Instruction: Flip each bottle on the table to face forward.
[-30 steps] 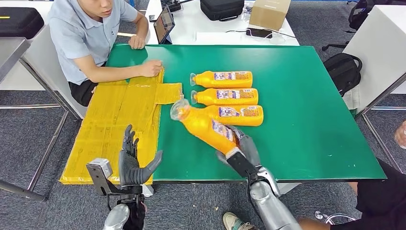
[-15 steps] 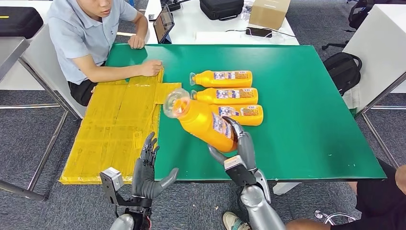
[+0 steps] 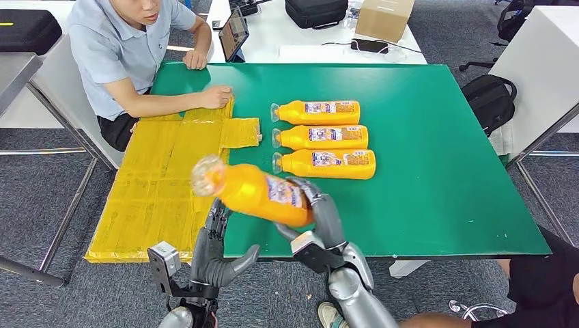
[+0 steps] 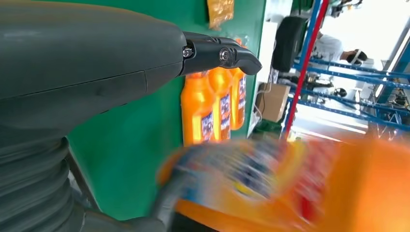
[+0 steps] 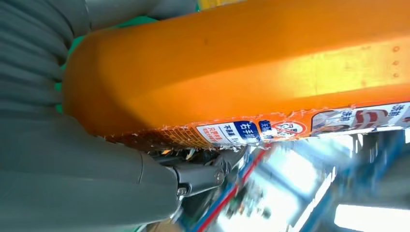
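My right hand [image 3: 319, 220] grips an orange bottle [image 3: 254, 192] by its base and holds it in the air over the table's near edge, its clear cap pointing left; the same bottle [image 5: 241, 67] lies against the thumb in the right wrist view. Three more orange bottles lie side by side on the green table [image 3: 437, 171], caps to the left: a far one [image 3: 317, 113], a middle one [image 3: 322, 137] and a near one [image 3: 326, 163]. My left hand [image 3: 215, 254] is open, fingers spread, just below the held bottle at the table's edge. The held bottle [image 4: 290, 188] is blurred in the left wrist view.
A yellow taped sheet [image 3: 164, 184] covers the table's left part. A person [image 3: 130, 48] sits at the far left corner, with a hand on that sheet. Behind is a white table with a box [image 3: 384, 17] and a bag [image 3: 316, 11]. A black backpack [image 3: 490, 101] lies to the right.
My right hand has lifted the bottle off the table and carried it left and toward me. My left hand has moved right, under the bottle.
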Tool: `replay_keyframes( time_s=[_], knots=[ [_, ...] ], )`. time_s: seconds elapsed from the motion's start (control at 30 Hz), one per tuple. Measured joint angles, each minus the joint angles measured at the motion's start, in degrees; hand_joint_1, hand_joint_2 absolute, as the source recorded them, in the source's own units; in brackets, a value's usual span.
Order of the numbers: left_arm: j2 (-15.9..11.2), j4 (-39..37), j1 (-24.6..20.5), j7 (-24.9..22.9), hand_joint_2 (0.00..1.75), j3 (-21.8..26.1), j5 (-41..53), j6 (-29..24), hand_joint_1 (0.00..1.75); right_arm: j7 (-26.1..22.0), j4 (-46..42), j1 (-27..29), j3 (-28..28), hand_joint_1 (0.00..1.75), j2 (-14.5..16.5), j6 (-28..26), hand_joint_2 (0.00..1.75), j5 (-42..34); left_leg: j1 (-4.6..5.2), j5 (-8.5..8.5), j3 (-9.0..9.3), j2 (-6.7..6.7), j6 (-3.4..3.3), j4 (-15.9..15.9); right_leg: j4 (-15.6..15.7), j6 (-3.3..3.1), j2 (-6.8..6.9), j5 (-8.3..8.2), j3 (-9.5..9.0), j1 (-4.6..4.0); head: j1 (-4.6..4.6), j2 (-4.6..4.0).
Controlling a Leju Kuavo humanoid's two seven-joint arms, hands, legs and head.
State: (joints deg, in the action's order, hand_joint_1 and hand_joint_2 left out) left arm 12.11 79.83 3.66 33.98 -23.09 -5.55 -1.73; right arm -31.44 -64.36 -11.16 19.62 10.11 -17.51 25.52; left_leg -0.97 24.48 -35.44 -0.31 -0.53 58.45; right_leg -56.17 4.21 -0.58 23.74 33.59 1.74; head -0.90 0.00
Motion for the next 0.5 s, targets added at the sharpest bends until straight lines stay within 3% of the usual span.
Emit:
replay_keyframes(
  time_s=[0.2, 0.5],
  knots=[
    [0.68, 0.19, -0.77, -1.8, 1.75, 0.75, -1.17, 1.42, 0.0, 2.55, 7.06, -1.67, 7.86, 1.75, 2.03, 0.46, 1.75, 5.86, -0.07, -0.01, -0.01, 0.0, 0.01, 0.0, -0.02, -0.01, 0.0, 0.01, 0.03, -0.04, 0.01, 0.0],
    [1.95, 0.94, -0.82, -2.64, 1.75, 2.48, -6.14, 1.59, 0.0, 2.27, 14.06, -4.11, 12.38, 1.75, 4.82, 0.46, 1.75, 4.25, -0.07, -0.01, -0.02, 0.02, 0.01, 0.0, 0.0, -0.01, -0.01, 0.0, 0.07, -0.01, -0.01, 0.0]
  ],
)
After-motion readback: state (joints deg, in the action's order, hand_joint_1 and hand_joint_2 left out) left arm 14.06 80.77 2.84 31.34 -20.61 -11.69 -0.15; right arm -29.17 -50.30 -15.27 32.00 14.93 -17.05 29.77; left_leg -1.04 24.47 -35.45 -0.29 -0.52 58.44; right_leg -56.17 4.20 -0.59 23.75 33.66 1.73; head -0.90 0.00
